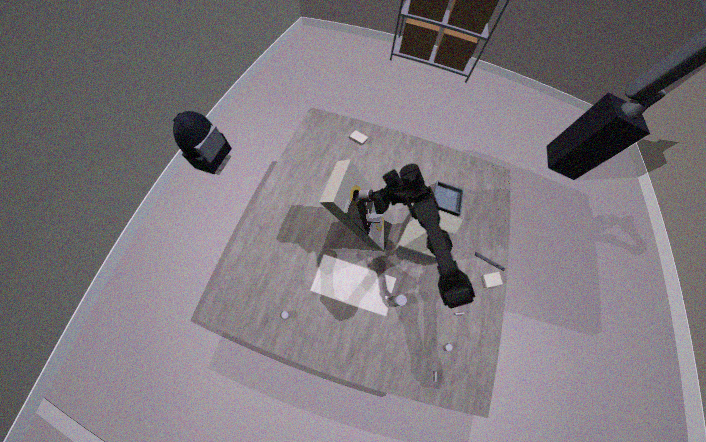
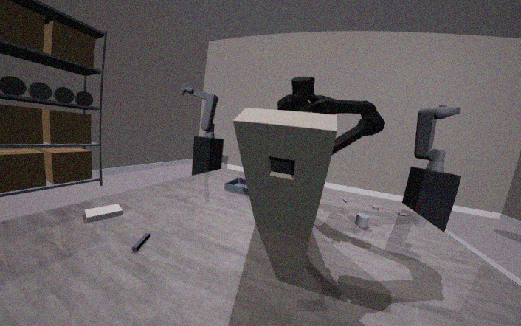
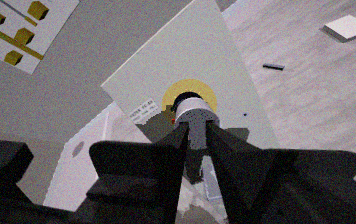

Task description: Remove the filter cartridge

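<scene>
The round filter cartridge (image 1: 364,194) (image 3: 194,106) is a light grey cylinder that sticks out from the pale service panel (image 1: 337,178) (image 2: 284,140) (image 3: 200,52), in front of a dark round opening with a yellow ring. My gripper (image 1: 370,195) (image 3: 196,125) is shut on the cartridge at its slotted face; the slots are hidden by the fingertips. Whether the cartridge's rear end is clear of the opening cannot be told. In the exterior view the panel hides gripper and cartridge. The blue-grey tray (image 1: 449,198) (image 2: 234,187) lies apart from the gripper, across from the panel's face.
The panel stands tall and leans over the table (image 1: 250,291) (image 2: 184,268). A white box (image 1: 358,136) (image 2: 102,212) lies off to one side. A grey cylinder (image 1: 400,300) (image 2: 361,220) stands on the other side. A thin dark bar (image 1: 489,260) lies near the arm's base.
</scene>
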Controlling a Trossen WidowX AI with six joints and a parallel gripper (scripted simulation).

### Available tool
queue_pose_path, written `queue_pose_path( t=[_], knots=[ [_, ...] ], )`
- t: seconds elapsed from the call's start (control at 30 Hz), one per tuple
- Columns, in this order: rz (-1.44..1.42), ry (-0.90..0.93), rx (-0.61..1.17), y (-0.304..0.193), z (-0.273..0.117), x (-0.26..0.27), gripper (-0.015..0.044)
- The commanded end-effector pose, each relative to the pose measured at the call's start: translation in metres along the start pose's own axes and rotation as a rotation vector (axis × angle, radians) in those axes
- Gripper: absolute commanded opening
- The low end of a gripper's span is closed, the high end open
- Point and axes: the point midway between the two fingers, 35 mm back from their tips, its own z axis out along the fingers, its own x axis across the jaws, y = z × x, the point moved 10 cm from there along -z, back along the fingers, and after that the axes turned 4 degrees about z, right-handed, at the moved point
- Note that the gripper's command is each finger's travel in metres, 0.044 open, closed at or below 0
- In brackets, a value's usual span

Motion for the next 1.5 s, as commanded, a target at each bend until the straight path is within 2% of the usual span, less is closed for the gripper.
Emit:
queue_pose_path(
  t=[0.0, 0.97, 1.1, 1.47],
  knots=[
    [-0.016, 0.013, -0.007, 0.000, -0.011, 0.004, 0.0000],
    [-0.015, 0.013, -0.006, -0.061, 0.001, -0.044, 0.0000],
    [-0.011, 0.013, -0.002, -0.055, 0.000, -0.041, 0.0089],
    [-0.014, 0.013, -0.005, -0.059, 0.000, -0.044, 0.0089]
  ],
)
